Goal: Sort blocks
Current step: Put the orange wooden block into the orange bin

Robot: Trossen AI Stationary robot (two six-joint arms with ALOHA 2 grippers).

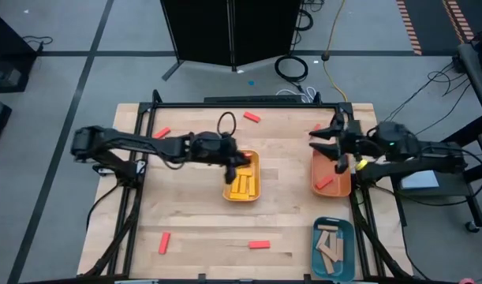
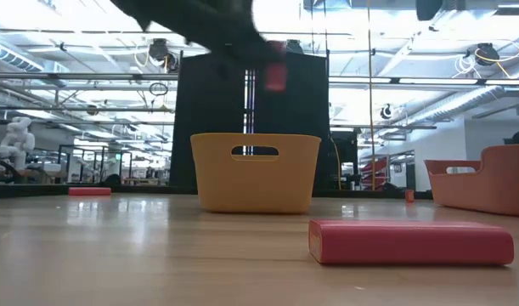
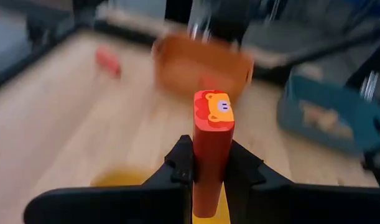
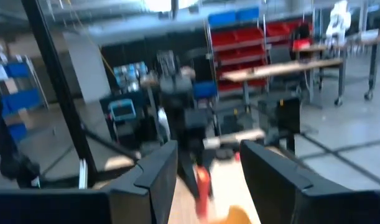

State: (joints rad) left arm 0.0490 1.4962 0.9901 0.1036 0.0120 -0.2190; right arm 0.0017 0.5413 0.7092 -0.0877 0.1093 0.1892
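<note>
My left gripper hangs over the yellow tray, shut on a red block whose far end bears an orange face sticker. Several yellow blocks lie in that tray. My right gripper is open above the far end of the orange tray, whose near end holds one red block. Tan blocks rest in the teal tray. Loose red blocks lie flat on the table. My left gripper pinches the red block between its two fingers, gripping its two side faces at about mid-length. The fingers reach in from the table's left. The stickered end sticks out past the fingertips. The block is lifted clear above the yellow tray.
In the low view a red block lies close in front, another far off to the left, and the orange tray stands at the right. A dark frame runs along the table's far and side edges.
</note>
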